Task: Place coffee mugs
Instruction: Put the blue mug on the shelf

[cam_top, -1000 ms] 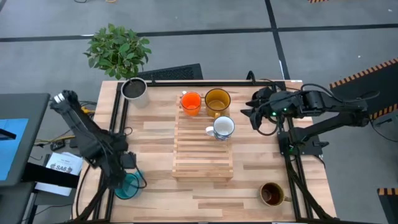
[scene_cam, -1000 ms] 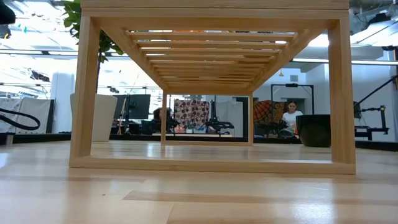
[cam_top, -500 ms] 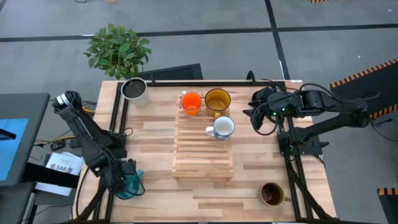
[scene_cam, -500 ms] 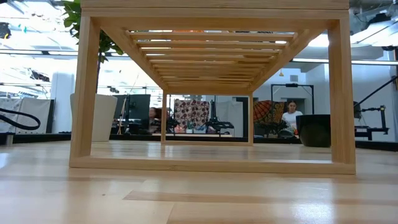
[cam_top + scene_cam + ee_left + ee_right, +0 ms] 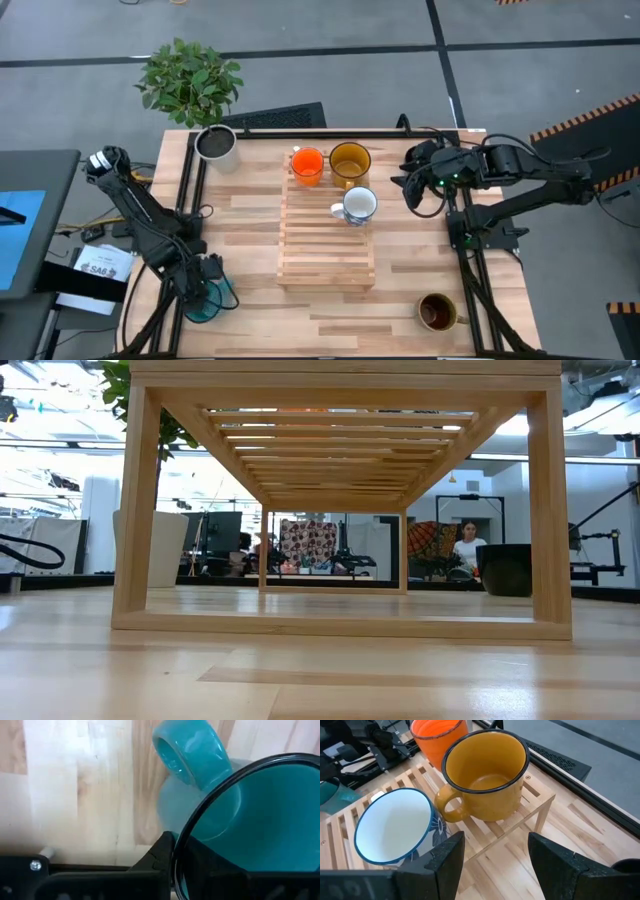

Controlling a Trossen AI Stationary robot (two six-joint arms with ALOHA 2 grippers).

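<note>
Rack (image 5: 327, 250) between teal mug (image 5: 206, 299) and brown mug (image 5: 436, 311)

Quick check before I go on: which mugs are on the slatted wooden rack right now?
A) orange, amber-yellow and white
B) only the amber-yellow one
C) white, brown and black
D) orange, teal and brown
A. The high view shows the orange mug, amber-yellow mug and white mug on the wooden rack; the teal mug and brown mug sit on the table off it.
</note>
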